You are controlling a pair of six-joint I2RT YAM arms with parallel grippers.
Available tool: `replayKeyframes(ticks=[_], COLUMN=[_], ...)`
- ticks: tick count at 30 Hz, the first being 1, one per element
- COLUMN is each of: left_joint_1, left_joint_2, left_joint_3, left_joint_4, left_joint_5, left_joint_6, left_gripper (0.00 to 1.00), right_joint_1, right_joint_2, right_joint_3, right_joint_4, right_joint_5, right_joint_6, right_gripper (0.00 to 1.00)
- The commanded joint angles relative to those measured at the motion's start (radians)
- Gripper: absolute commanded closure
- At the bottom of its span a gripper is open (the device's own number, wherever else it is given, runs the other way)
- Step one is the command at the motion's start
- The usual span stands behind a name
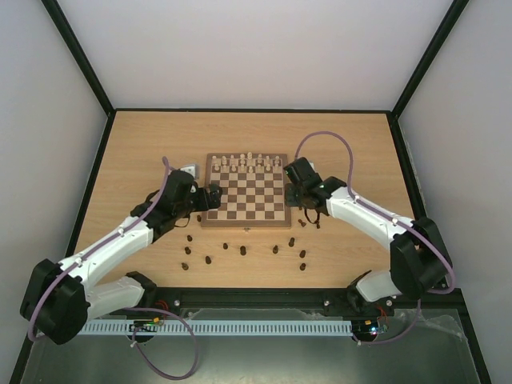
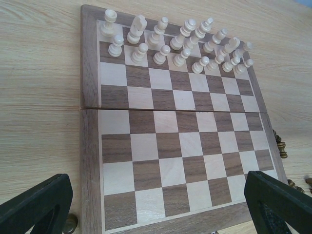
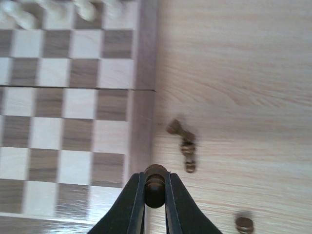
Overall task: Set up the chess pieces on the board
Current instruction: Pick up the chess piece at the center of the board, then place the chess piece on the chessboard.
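Dark brown wood shows between the closed fingers of the right tool (image 3: 155, 191): one small chess piece (image 3: 155, 181) is pinched there, seemingly upright, though the wrist view is too blurred to be sure. It sits at the outer edge of the board (image 3: 142, 73), where the right-hand border meets the table (image 3: 234, 73), toward the near corner. Just to the right of that tool, a few more chess pieces (image 3: 184, 146) lie together on the table, touching or nearly so, and a single one (image 3: 243, 224) rests further right, apart from them. From above, the remaining dark pieces (image 1: 242, 251) are scattered on the table between the board's near edge and the arm bases, well apart from both tools. The left tool (image 1: 210, 198) is at the board's left side near the front corner. Its jaws are spread wide and hold nothing, and its two fingers (image 2: 34, 204) frame the near rows of squares. The pale chessmen (image 2: 180, 44) stand in two rows along the far side of the board.
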Motion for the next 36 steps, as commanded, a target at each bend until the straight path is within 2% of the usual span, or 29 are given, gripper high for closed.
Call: replayKeyframes(ticks=[1,7,16,36], left_joint_1=[-0.007,-0.007,-0.005,-0.005], left_joint_2=[-0.037,-0.088,-0.140,-0.149], left_joint_3=[-0.015,-0.021,-0.035,-0.067], left_joint_4=[-0.034,-0.065,-0.104,-0.096], left_joint_5=[-0.035,-0.056,-0.076,-0.087], left_joint_6=[0.012,0.010,0.009,0.003], left_gripper=[0.01,0.00,0.01,0.01], right_joint_1=[0.065,0.160,0.204,0.205], right_joint_2=[0.053,0.208,0.385,0.457], right_joint_3=[0.107,0.245,0.380,0.369], right_joint_4=[-0.089,-0.098,-0.128,-0.130], right_joint_5=[-0.005,-0.031,-0.070,-0.077], right_joint_6=[0.001,-0.008,-0.002,0.004], right_gripper=[0.95,0.95,0.95,0.93])
